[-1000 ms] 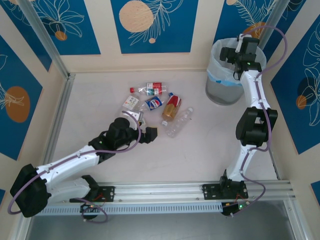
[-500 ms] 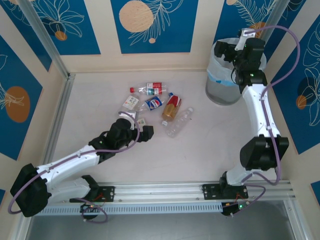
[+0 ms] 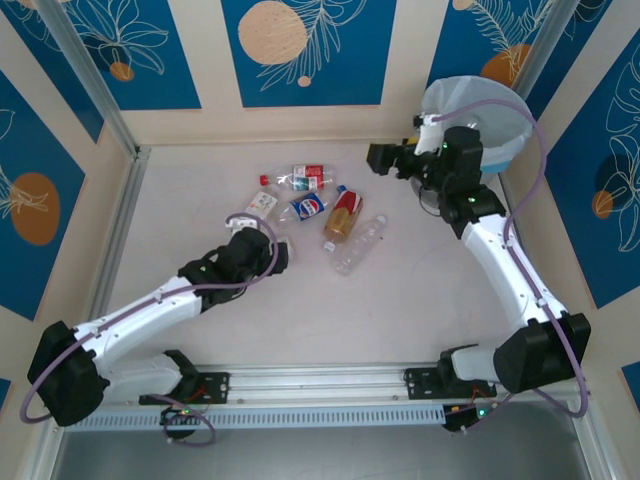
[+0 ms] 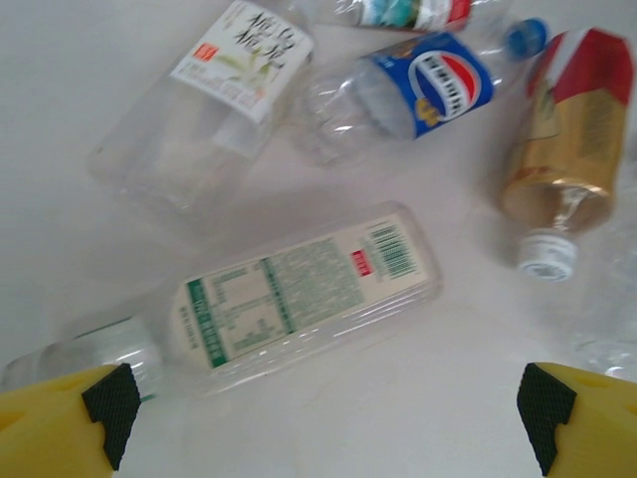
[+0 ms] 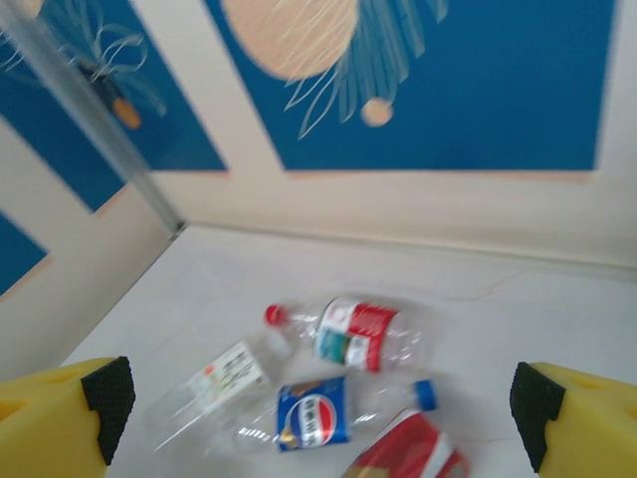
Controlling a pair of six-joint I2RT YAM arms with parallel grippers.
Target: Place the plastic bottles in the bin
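Six or so plastic bottles [image 3: 315, 205] lie clustered mid-bench [image 3: 420, 290], none held. Since a second ago the right claw [image 3: 385, 158] has swung off the bin [image 3: 512, 135] in the far right corner. It now faces the cluster, jaws wide, empty. Meanwhile the left claw [image 4: 326, 413] has shifted left, spread wide over a green-labelled bottle [image 4: 299, 299], not gripping. Judgement: both arms are free, and the left looks nearest to the next pick.

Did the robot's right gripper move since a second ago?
Yes. The right gripper swung left, away from above the bin, toward the plastic bottles.
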